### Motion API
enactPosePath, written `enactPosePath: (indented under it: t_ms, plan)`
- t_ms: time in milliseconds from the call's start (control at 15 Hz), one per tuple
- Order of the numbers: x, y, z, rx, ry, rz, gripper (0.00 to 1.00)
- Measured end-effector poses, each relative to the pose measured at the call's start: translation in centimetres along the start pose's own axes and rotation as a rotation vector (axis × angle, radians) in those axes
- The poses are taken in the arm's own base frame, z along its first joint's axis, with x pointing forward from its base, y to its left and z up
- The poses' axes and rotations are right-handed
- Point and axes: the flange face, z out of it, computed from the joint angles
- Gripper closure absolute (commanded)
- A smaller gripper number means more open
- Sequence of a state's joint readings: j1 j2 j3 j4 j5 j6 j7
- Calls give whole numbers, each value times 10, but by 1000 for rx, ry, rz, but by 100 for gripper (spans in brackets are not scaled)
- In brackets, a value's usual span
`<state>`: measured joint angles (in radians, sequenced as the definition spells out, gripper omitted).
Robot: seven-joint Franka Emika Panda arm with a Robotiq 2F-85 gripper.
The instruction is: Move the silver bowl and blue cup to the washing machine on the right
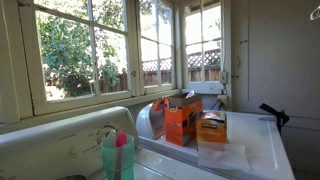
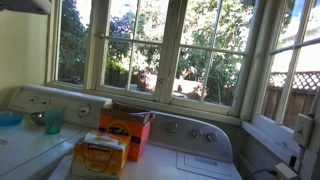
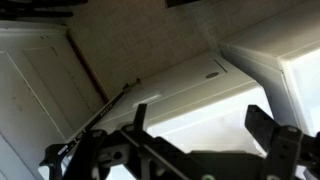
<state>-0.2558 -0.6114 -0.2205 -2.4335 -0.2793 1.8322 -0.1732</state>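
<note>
The blue cup [image 1: 117, 157] stands upright on the near white machine, with a pink item in it. It also shows far left in an exterior view [image 2: 52, 122]. A small greyish thing beside the cup there may be the silver bowl [image 2: 38, 118]; I cannot tell for sure. The washing machine's flat white top [image 1: 258, 150] lies at the right. My gripper [image 1: 272, 113] hovers over its far right side, well away from the cup. In the wrist view the gripper [image 3: 200, 125] is open and empty above a white surface [image 3: 250, 85].
Two orange boxes [image 1: 183, 120] [image 1: 211, 127] stand between the cup and my gripper; they also show in the other exterior view [image 2: 125, 130] [image 2: 100, 155]. A dial back panel [image 2: 190, 130] runs behind them. A blue dish [image 2: 9, 118] lies far left. Windows line the wall.
</note>
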Motion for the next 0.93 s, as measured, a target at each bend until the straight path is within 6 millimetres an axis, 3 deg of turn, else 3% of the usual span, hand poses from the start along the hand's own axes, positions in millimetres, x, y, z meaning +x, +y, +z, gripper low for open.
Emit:
enactPosePath:
  t_ms: [933]
  plan:
    - [2,-5,-1,-1,4,-12,0]
